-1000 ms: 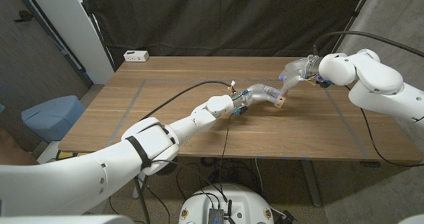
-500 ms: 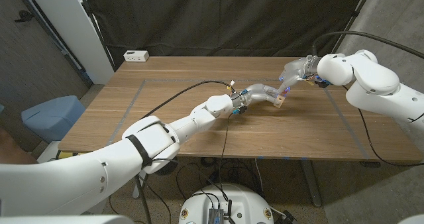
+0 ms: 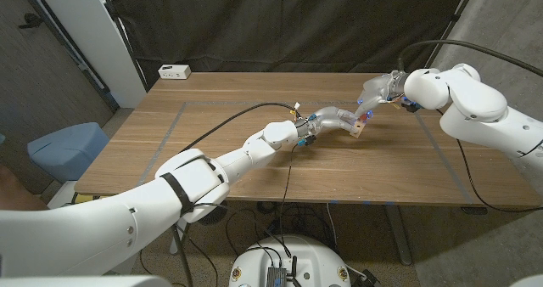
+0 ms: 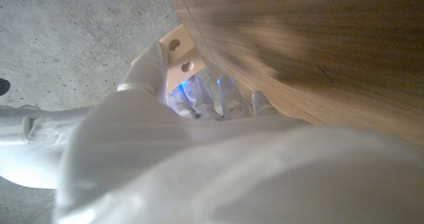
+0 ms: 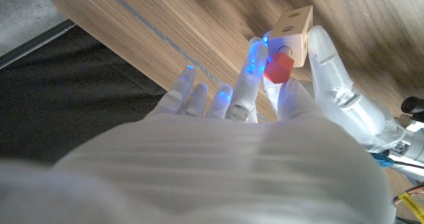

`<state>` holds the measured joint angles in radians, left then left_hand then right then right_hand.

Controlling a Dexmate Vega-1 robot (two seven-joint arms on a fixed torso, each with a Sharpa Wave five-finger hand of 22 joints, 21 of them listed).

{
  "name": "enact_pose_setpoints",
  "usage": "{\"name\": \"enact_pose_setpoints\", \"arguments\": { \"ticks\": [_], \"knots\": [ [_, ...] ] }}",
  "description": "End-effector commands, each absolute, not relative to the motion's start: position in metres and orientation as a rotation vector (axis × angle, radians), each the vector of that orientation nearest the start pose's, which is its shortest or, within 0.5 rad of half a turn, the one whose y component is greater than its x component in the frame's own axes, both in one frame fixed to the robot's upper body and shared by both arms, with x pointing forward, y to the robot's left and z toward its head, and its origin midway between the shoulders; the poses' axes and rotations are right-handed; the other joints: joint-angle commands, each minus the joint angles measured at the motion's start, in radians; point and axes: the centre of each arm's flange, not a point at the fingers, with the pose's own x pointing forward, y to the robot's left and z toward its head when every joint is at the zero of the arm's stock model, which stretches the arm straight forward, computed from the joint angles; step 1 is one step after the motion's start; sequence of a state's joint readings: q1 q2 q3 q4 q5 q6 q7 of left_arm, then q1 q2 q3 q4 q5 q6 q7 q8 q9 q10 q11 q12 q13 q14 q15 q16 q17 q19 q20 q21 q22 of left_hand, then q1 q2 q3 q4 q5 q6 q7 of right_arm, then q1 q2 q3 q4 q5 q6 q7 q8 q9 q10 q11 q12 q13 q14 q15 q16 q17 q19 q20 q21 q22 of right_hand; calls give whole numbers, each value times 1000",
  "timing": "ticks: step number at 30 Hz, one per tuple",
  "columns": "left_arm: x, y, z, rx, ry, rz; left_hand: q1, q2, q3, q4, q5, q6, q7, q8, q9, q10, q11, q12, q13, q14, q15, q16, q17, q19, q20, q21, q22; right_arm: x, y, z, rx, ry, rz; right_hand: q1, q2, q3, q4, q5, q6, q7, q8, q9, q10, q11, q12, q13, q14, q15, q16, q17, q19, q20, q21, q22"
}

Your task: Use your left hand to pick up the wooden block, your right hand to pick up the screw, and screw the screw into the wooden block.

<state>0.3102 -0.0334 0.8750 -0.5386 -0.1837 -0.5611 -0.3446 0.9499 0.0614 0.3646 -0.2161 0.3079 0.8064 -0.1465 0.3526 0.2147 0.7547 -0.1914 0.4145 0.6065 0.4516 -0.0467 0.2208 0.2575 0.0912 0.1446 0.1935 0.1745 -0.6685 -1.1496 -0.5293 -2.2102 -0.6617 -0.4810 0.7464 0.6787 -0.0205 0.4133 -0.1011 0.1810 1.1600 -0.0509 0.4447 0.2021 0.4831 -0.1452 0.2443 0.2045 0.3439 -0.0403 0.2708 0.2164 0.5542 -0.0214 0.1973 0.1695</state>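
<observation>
My left hand (image 3: 333, 117) holds the small pale wooden block (image 3: 360, 131) just above the table's right middle. In the left wrist view the block (image 4: 177, 50) shows two round holes above my left hand's fingers (image 4: 154, 68). My right hand (image 3: 375, 92) reaches down to the block from behind. In the right wrist view, my right hand (image 5: 245, 111) pinches a screw with a red head (image 5: 278, 67), whose shaft points into a hole of the block (image 5: 295, 25). My left hand's fingers (image 5: 329, 65) grip the block's side there.
A white power strip (image 3: 174, 70) lies at the table's far left corner. Grey tape lines (image 3: 168, 132) mark the tabletop, and a black cable (image 3: 229, 121) runs along my left arm. A blue seat (image 3: 66, 148) stands left of the table.
My right hand has closed slightly. The left hand and block have barely moved.
</observation>
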Motion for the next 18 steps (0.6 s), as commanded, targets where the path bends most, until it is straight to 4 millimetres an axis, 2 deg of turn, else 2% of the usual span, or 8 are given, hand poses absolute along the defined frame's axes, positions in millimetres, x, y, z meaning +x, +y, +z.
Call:
{"name": "enact_pose_setpoints", "arguments": {
  "ticks": [1, 18],
  "knots": [
    [666, -54, -12, 610, -638, -892, -52, 66, 67, 60, 8, 51, 19, 10, 6, 11, -1, 20, 0, 12, -53, 2, 6, 5, 5, 7, 5, 511, -266, 103, -1855, -161, 66, -18, 5, -8, -1, -1, 33, -1, 16, -1, 19, -1, 4, 0, 17, -129, 7, 0, 9, -4, 5, 4],
    [666, -56, -11, 611, -641, -889, -49, 66, 68, 59, 8, 53, 20, 11, 6, 13, 1, 21, 0, 13, -53, 2, 6, 6, 3, 8, 5, 513, -269, 100, -1853, -149, 37, -54, 22, -24, 3, -2, 139, 1, 36, -10, 72, -10, 5, -4, 45, -133, 14, -3, 18, -11, 4, 4]
  ]
}}
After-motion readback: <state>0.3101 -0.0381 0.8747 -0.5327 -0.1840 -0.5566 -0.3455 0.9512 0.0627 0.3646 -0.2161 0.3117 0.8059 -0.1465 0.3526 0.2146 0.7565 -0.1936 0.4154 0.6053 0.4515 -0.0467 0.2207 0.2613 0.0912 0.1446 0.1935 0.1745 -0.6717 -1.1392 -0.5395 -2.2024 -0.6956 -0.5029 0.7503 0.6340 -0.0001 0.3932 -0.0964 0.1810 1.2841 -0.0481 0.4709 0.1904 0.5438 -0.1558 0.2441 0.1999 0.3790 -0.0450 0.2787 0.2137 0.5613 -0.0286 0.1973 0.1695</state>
